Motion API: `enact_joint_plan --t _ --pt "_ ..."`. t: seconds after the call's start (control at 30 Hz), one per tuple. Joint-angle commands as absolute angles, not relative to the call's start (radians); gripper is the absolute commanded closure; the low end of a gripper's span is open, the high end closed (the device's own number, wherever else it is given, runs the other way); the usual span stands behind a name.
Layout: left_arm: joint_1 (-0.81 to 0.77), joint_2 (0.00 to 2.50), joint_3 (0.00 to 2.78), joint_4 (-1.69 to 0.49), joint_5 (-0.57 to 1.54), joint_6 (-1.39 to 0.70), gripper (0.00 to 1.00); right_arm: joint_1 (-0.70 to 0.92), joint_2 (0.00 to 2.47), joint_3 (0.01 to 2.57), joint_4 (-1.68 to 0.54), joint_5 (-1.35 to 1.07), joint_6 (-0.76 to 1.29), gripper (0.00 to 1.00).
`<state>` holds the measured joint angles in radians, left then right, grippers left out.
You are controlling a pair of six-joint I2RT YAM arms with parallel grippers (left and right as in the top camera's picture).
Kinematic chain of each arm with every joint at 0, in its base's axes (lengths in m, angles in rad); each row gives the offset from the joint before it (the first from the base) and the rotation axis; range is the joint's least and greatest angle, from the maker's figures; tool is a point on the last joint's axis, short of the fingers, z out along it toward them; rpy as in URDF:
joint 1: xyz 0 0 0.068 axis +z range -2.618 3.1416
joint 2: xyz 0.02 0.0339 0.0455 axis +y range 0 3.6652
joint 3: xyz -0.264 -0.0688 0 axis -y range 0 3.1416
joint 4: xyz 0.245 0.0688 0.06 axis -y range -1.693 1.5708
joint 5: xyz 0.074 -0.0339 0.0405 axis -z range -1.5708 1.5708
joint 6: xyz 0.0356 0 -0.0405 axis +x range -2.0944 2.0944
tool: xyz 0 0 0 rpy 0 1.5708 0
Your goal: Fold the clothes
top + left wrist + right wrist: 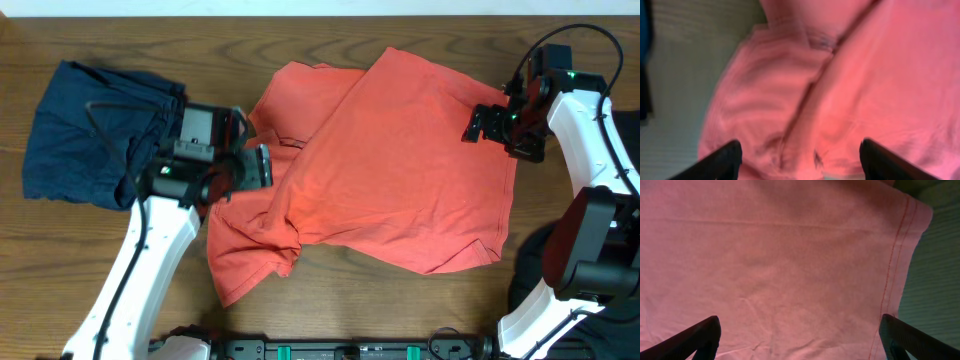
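Plainly, the shirt point(400, 180) lies in the middle of the desk point(150, 30), rumpled rather than flat. One part is doubled over on a slant, and the lower left corner point(250, 265) is bunched into a heap. The left hand point(262, 166) hangs over the shirt's left edge, fingers spread and nothing between them. The right hand point(482, 122) is over the right edge near the hem point(892, 265), also spread wide and empty.

The main risk is a bad pinch. Where the cloth is doubled, the left hand may catch only the top layer, or both, and either way the fold would drag crooked. The left wrist view is blurred, so the layers under that hand cannot be told apart.

If the heap is not smoothed first, any fold over it will likely lock the wrinkles in. If the two hands lift unevenly, the shirt may twist or slide.

The navy garment point(85, 130) lies just beside the left arm, so a wide sweep could snag it or push it toward the desk edge.
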<state>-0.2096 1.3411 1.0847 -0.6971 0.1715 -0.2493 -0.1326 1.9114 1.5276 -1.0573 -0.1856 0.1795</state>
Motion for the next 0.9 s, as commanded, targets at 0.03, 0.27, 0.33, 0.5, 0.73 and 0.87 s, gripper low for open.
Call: enact_joint_plan --t 0.03,0.27,0.33,0.5,0.73,0.87 --pt "-0.208 1.473 1.095 -0.586 0.11 -0.141 0.24 -0.136 1.917 1.523 -1.058 -0.192 0.194 0.01" --pt "-0.197 1.742 1.095 -0.54 0.025 -0.138 0.44 -0.136 1.917 1.523 -1.093 -0.213 0.193 0.01" --pt "-0.183 1.793 1.095 -0.535 0.025 -0.139 0.6 -0.136 1.917 1.523 -1.096 -0.213 0.185 0.01" --pt "-0.135 1.873 1.095 -0.555 0.025 -0.149 0.94 -0.136 1.917 1.523 -1.096 -0.214 0.186 0.01" --pt "0.019 1.911 1.036 -0.634 -0.048 -0.379 0.94 -0.136 1.917 1.523 -1.095 -0.213 0.186 0.01" --pt "0.164 1.911 0.968 -0.67 -0.026 -0.432 0.94 -0.136 1.917 1.523 -1.082 -0.213 0.185 0.01"
